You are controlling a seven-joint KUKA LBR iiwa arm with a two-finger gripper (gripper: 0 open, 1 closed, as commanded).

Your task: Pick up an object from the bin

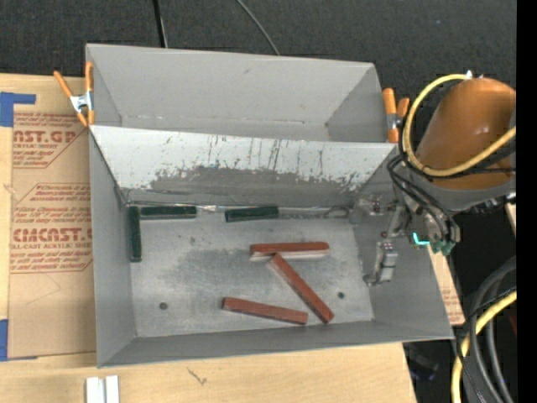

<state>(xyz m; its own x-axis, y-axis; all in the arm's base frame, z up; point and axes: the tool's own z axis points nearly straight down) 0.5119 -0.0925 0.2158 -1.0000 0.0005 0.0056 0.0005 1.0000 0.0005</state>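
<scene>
The pincer (379,267) hangs by the right wall of the bin (109,225); whether it is released or clenched I cannot tell. The nearest red-brown stick (302,289) lies on the bin floor to its left, near; its long axis slants from upper left to lower right.

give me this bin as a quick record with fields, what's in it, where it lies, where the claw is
container: grey metal bin
level red bar: mid-floor, lying across the view
slanted red bar: upper end meets the level one, runs down to the right
front red bar: nearest the front wall
left green bar: along the left wall
back green bars: two end to end along the back wall
claw: by the right wall, right of the red bars, apart from every bar
</scene>
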